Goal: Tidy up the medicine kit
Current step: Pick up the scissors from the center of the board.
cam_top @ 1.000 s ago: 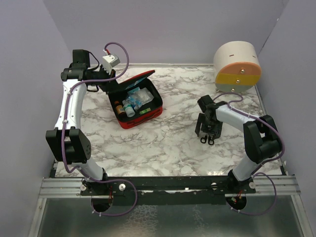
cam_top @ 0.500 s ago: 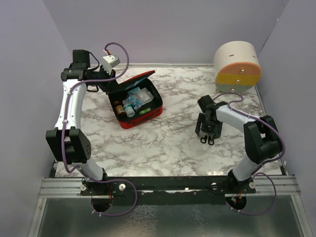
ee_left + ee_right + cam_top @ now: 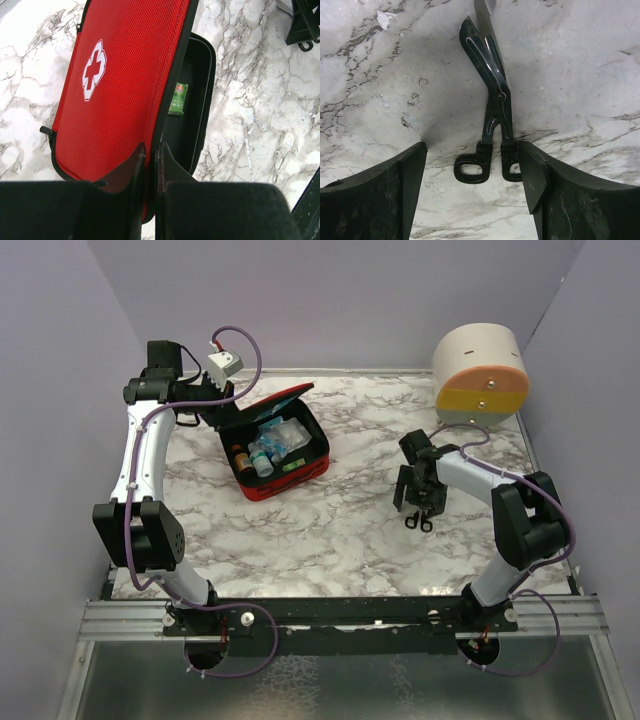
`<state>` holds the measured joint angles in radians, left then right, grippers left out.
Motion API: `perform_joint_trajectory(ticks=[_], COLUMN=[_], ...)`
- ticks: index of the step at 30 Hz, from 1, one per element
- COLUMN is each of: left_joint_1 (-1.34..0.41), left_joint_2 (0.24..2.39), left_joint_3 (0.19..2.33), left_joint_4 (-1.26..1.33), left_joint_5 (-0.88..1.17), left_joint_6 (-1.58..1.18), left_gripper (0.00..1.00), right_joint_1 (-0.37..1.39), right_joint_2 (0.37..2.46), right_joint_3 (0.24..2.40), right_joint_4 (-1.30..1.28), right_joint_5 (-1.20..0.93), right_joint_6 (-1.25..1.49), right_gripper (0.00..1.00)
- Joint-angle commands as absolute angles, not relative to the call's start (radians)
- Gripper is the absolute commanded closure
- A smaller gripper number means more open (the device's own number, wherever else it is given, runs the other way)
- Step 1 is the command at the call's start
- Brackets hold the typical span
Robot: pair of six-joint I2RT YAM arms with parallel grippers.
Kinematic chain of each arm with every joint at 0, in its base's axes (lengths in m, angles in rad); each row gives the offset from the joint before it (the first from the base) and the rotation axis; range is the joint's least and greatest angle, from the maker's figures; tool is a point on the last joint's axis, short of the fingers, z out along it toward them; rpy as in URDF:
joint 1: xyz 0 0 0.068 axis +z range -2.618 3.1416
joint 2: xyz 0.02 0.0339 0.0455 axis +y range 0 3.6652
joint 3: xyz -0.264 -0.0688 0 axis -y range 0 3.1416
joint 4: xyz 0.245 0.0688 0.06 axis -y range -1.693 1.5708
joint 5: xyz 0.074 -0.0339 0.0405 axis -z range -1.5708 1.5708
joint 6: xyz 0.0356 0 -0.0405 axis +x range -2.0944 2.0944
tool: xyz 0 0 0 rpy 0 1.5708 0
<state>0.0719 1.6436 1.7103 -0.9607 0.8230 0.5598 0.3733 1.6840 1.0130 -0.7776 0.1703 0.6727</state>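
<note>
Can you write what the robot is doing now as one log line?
left gripper: shut on lid of red zippered fabric medicine kit | right gripper: open around handles of black scissors on marble table

A: Top view: bright, even, soft light; counter [image 3: 350,530] sharp.
B: Right wrist dimmer. Soft shadow left of scissors [image 3: 492,100], glint on blade tip.
A: Left wrist: counter near washed out, left claw [image 3: 150,150] dark, blurred close up.
</note>
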Motion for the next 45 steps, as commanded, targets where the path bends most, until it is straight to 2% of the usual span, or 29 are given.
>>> perform_joint_trajectory(ticks=[1, 7, 16, 39, 45], left_joint_1=[0.080, 0.079, 0.079, 0.079, 0.080], left_joint_2=[1.615, 1.620, 1.619, 1.609, 1.600], left_joint_3=[1.728, 1.733, 1.733, 1.727, 1.720], left_joint_4=[-1.022, -1.024, -1.026, -1.034, -1.034], left_joint_5=[0.790, 0.795, 0.794, 0.788, 0.783], left_joint_6=[0.557, 0.552, 0.556, 0.569, 0.574], left_gripper=[1.00, 1.00, 1.00, 1.00, 1.00], right_joint_1=[0.378, 0.375, 0.369, 0.370, 0.370], right_joint_2=[1.679, 1.704, 1.676, 1.641, 1.648], right_joint_3=[1.027, 1.050, 0.949, 0.882, 0.881], right_joint_4=[-0.730, -0.758, -0.757, -0.789, -0.785], right_joint_5=[0.177, 0.194, 0.169, 0.168, 0.165], right_joint_6=[0.645, 0.615, 0.668, 0.749, 0.751], right_gripper=[0.26, 0.26, 0.27, 0.45, 0.55])
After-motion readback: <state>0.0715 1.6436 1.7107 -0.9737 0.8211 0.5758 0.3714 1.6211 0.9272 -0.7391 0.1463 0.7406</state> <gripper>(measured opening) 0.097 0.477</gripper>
